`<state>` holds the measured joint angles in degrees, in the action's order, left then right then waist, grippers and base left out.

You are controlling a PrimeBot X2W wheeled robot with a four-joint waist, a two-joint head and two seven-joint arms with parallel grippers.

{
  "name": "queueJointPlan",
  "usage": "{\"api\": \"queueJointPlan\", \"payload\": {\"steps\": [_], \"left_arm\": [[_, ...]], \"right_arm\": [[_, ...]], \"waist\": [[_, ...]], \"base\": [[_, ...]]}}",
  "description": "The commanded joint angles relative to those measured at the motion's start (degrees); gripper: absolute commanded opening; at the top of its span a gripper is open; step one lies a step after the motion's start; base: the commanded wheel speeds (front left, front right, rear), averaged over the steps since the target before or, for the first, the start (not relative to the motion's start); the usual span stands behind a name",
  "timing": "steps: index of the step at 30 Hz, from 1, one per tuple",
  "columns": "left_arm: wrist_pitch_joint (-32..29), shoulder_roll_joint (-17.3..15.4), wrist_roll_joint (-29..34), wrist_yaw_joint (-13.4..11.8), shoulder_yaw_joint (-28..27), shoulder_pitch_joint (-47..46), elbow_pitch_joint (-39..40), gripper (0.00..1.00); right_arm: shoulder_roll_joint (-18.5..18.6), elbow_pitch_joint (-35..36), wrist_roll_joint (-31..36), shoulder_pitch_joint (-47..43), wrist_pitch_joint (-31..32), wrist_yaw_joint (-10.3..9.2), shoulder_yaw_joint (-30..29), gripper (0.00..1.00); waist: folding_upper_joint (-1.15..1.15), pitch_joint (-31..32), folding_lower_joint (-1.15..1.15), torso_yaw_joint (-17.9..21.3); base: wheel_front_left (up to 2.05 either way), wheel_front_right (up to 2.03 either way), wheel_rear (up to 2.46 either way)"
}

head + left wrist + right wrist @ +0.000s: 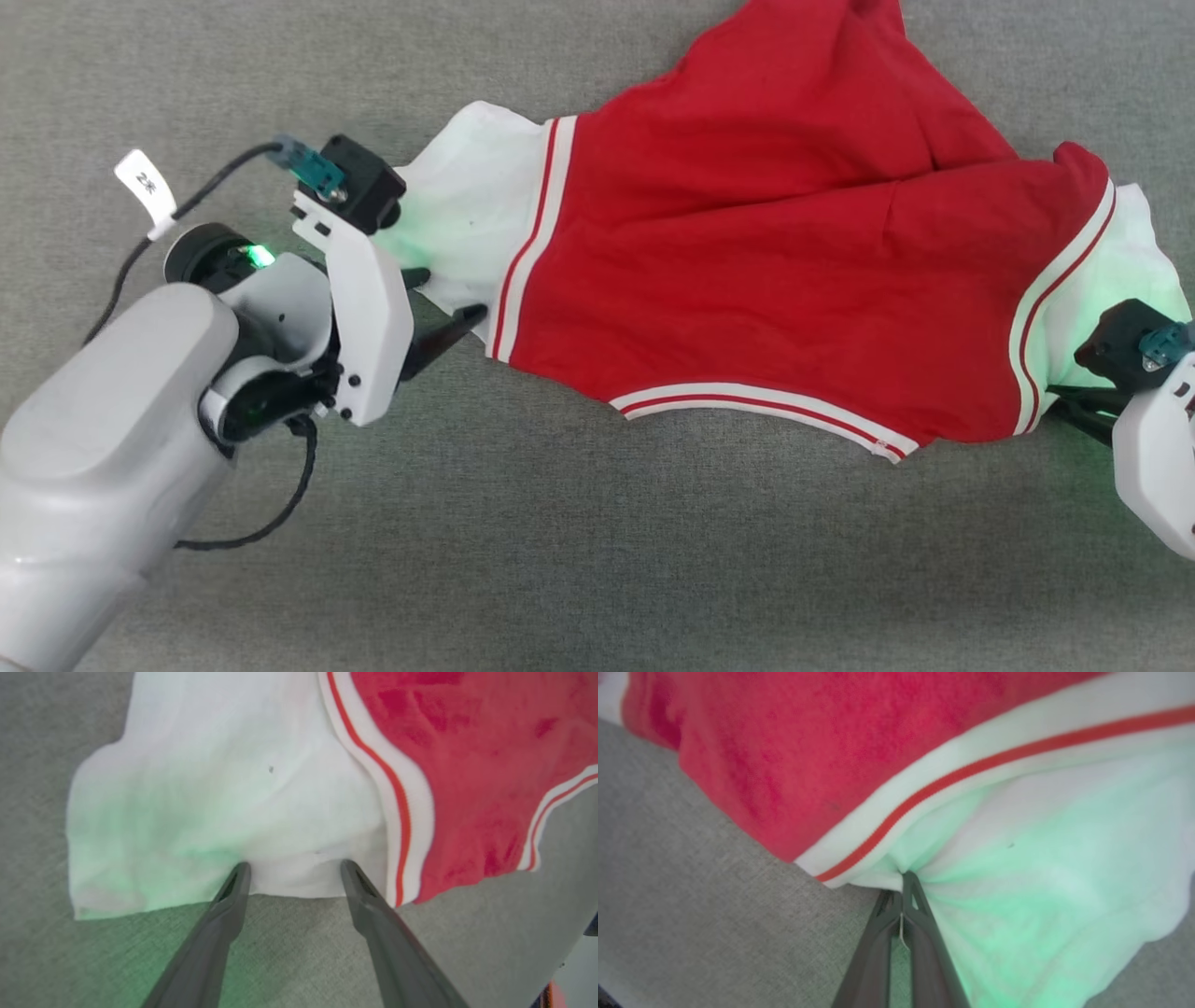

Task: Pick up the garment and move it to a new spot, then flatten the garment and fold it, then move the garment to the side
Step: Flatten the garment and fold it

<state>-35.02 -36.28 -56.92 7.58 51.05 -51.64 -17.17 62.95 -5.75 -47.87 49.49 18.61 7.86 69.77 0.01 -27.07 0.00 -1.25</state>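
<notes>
Partly cut off, the right end effector [903, 879] pinches the garment [831, 742].

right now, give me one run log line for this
left end effector: open, at garment sleeve edge | right end effector: shut on other sleeve | fold: not yet done

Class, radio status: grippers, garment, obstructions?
Left gripper open, at white sleeve edge. Right gripper shut on garment, opposite sleeve. Rumpled, not yet folded. Nothing in the way.
</notes>
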Motion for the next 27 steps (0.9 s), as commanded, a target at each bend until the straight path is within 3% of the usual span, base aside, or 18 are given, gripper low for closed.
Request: {"api": "queueJointPlan", "payload": {"steps": [1,4,5,7,8,9,11,17,27], "left_arm": [[-0.3,0.7,-0.6,-0.2,1.6,0.5,-2.5,1.0],[-1.8,1.8,-2.5,-0.3,3.9,0.5,-5.6,0.99],[-2.4,2.2,-3.3,-0.3,4.7,0.5,-6.4,0.93],[-3.1,2.8,-4.7,-0.3,6.3,0.3,-7.2,0.7],[-3.8,3.0,-5.4,-0.3,7.4,0.3,-7.4,0.48],[-4.5,3.1,-6.0,-0.2,8.5,0.5,-7.3,0.4],[-5.0,3.0,-7.3,-0.2,10.1,0.5,-7.1,0.0],[-2.4,2.0,-9.9,-0.1,11.7,-1.6,-6.6,0.0],[9.6,-1.3,-15.2,-0.1,7.2,-2.5,-2.5,0.0]], "right_arm": [[-2.5,-2.0,0.2,-0.9,0.3,-0.8,1.4,0.0],[-2.5,-2.4,0.2,-0.2,0.1,-0.84,1.5,0.0],[-2.6,-2.5,0.1,-0.1,-0.1,-0.86,1.6,0.0],[-2.7,-2.7,0.2,0.1,-0.2,-0.88,1.7,0.0],[-2.9,-2.8,0.2,0.2,-0.3,-0.9,1.7,0.0],[-2.9,-2.8,0.2,0.4,-0.3,-0.94,1.8,0.0],[-3.0,-2.9,-0.1,0.7,-0.5,-0.94,1.9,0.0],[-2.9,-3.4,-0.7,1.0,-1.8,-0.94,1.7,0.0],[-1.2,-2.7,-1.6,0.3,-10.9,-0.51,-5.0,0.0]], "waist": [[-0.01,-0.8,0.0,0.5],[-0.01,-1.5,0.0,0.8],[-0.01,-1.7,0.0,0.9],[-0.01,-2.0,0.0,1.3],[-0.01,-2.1,0.0,1.4],[-0.01,-2.2,0.0,1.6],[-0.01,-2.3,0.0,1.9],[-0.01,-1.8,0.0,2.4],[-0.01,2.0,0.0,3.3]], "base": [[0.0,0.0,0.0],[0.0,0.0,0.0],[0.0,0.0,0.0],[0.0,0.0,0.0],[0.0,0.0,0.0],[0.0,0.0,0.0],[0.0,0.0,0.0],[0.0,0.0,0.0],[0.0,0.0,0.0]]}}
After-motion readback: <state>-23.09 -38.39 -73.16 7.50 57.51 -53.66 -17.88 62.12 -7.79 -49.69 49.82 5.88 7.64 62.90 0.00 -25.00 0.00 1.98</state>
